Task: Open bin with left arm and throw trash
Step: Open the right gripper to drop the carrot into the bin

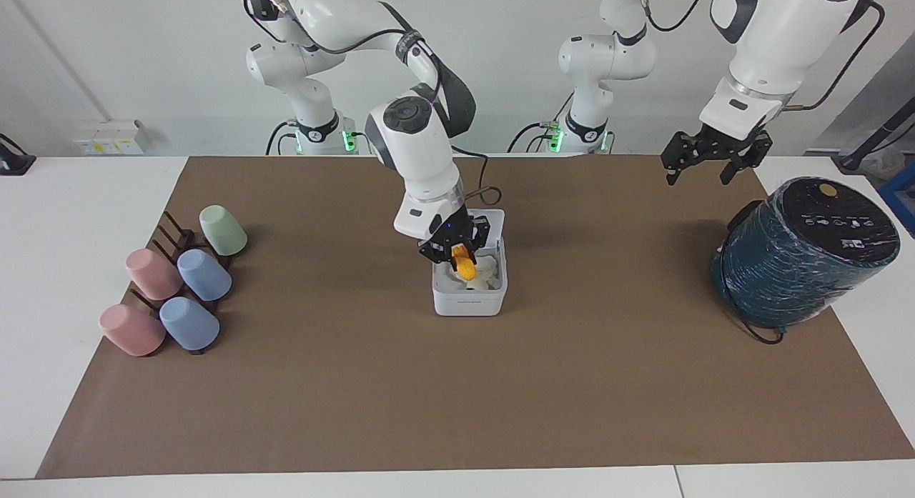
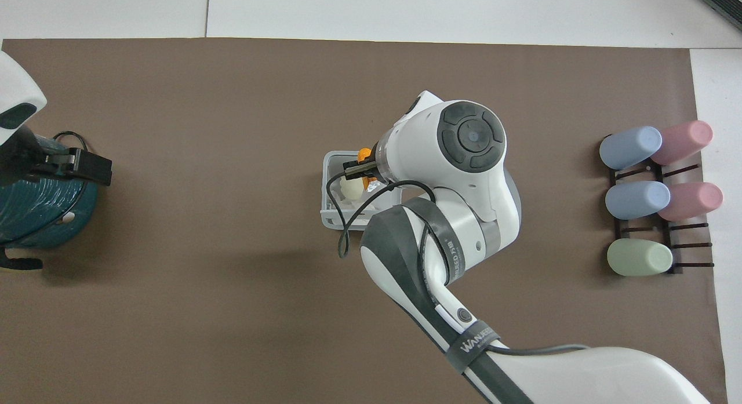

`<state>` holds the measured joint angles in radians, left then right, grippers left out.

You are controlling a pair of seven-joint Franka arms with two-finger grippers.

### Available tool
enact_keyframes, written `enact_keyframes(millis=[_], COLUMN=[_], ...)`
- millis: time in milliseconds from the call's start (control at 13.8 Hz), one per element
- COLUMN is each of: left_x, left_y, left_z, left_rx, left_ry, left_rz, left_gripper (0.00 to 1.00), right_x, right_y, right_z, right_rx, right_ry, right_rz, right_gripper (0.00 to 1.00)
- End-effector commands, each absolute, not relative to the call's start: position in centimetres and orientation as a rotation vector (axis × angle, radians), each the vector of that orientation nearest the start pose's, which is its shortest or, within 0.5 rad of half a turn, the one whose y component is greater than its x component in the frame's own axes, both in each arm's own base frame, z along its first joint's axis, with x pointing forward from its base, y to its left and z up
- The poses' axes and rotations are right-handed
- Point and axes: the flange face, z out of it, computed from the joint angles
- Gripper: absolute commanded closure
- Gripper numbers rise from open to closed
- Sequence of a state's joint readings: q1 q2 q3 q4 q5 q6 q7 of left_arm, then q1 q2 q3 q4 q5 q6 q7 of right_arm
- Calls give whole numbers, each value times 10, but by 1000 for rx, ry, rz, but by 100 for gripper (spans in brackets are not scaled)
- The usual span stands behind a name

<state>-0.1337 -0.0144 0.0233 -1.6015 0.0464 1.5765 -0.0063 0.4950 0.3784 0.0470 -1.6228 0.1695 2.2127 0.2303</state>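
Left gripper [image 1: 709, 163]: over the mat near the teal cylinder [image 1: 804, 251], fingers spread, empty.
Right gripper [image 1: 457, 249]: over the bin, clamped on the orange wrapper [image 1: 465, 262].
Bin [image 1: 470, 298]: mid-mat, lid up, tissue [image 1: 487, 275] and cream lump [image 2: 349, 188] inside.

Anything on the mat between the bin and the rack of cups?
Nothing: between the bin and the rack of cups only bare brown mat shows, clearest in the facing view.
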Motion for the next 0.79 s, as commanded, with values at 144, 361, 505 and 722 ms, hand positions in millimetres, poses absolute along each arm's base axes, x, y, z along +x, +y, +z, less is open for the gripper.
enact_keyframes(millis=[144, 361, 505, 722], left_x=[537, 537, 537, 535], left_y=[-51, -62, -67, -69], left_z=[621, 620, 621, 619], left_rx=[-3077, -3080, -3100, -3141], left_ry=[168, 194, 198, 193], left_rz=[26, 21, 11, 34], left_gripper=[0, 0, 0, 0], right_x=[575, 580, 582, 599], right_y=[360, 361, 359, 323], right_z=[414, 418, 421, 446], right_rx=[-2887, -2874, -2871, -2883], right_ry=[-317, -311, -309, -258], right_rz=[-162, -206, -224, -299], right_gripper=[35, 0, 0, 0])
